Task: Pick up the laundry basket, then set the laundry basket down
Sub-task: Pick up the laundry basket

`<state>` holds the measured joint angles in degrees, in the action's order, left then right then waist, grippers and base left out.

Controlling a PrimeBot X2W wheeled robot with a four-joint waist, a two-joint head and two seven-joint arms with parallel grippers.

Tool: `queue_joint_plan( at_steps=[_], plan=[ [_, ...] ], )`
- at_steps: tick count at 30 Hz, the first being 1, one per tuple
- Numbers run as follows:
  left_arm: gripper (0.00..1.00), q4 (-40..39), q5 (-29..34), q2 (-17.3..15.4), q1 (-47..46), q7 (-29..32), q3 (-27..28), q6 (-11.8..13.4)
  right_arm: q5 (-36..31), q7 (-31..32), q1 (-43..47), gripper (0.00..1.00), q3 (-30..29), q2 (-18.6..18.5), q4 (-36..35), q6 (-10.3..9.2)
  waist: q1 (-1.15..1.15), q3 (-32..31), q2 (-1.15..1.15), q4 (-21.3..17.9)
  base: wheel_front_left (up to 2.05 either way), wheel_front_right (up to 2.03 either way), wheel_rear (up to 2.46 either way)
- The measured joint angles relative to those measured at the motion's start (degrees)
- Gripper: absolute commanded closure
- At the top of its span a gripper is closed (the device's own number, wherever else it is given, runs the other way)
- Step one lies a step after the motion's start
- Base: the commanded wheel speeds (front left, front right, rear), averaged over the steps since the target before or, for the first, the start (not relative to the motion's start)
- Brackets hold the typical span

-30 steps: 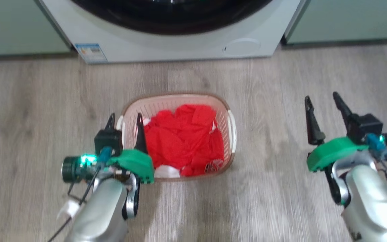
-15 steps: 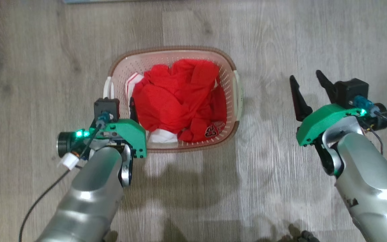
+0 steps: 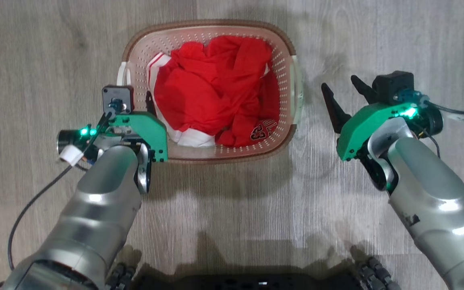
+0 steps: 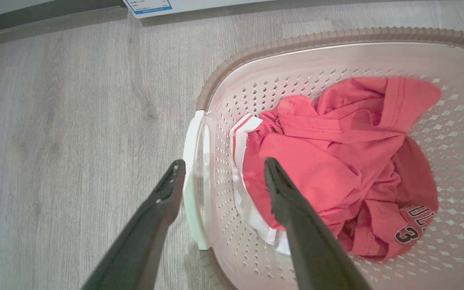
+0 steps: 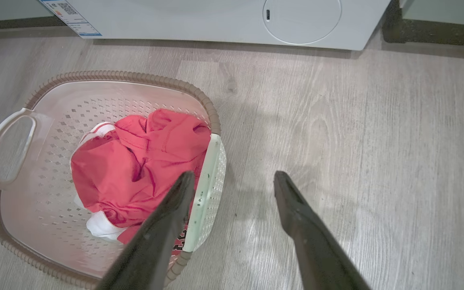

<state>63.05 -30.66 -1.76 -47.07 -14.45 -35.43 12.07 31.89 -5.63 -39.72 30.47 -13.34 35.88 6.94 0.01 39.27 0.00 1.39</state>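
On grey wood floor (image 3: 34,60): cream perforated plastic laundry basket (image 3: 216,25) w/ red clothes (image 3: 212,88); prob. light, stiff. My left gripper (image 4: 223,164), spread, straddles white side handle (image 4: 193,173); right gripper (image 3: 338,81) spread, alongside.

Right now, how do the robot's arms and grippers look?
The left gripper and right gripper each have two long, dark, pointed fingers on a bright green housing with a black camera box and a green light. The forearms are silver-grey shells. A black cable with a white tag runs from the left one.
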Motion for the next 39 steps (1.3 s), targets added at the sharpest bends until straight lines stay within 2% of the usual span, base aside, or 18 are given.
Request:
queue_joint_plan(
  at_steps=[9, 24, 29, 39],
  plan=[
    [0.0, 3.25, -3.63, 0.04, -4.47, 1.87, -4.66, -0.52, 2.13, 1.13, -4.27, 0.0, 2.74, 0.24, 3.88, 0.0, 0.0, 3.86, 0.0, 1.36, 0.0, 0.0, 0.0],
    [0.0, 6.15, -8.54, 0.26, -9.65, 5.47, -8.5, -0.45, 4.58, 2.74, -8.1, 0.0, 4.41, 1.9, 7.89, 0.0, -0.01, 7.91, 0.01, 2.32, 0.0, 0.0, 0.0],
    [0.0, 6.65, -10.4, 0.29, -10.5, 8.59, -10.18, -0.78, 10.1, 5.44, -8.38, 0.0, 4.2, 3.27, 8.34, 0.0, -0.01, 8.8, 0.0, 2.58, 0.0, 0.0, 0.0],
    [0.0, 6.81, -12.76, 0.24, -11.78, 10.89, -13.13, -1.52, 10.44, 6.17, -10.75, 0.0, 4.69, 3.43, 10.31, 0.0, -0.01, 10.08, 0.0, 2.34, 0.0, 0.0, 0.0]
  ],
)
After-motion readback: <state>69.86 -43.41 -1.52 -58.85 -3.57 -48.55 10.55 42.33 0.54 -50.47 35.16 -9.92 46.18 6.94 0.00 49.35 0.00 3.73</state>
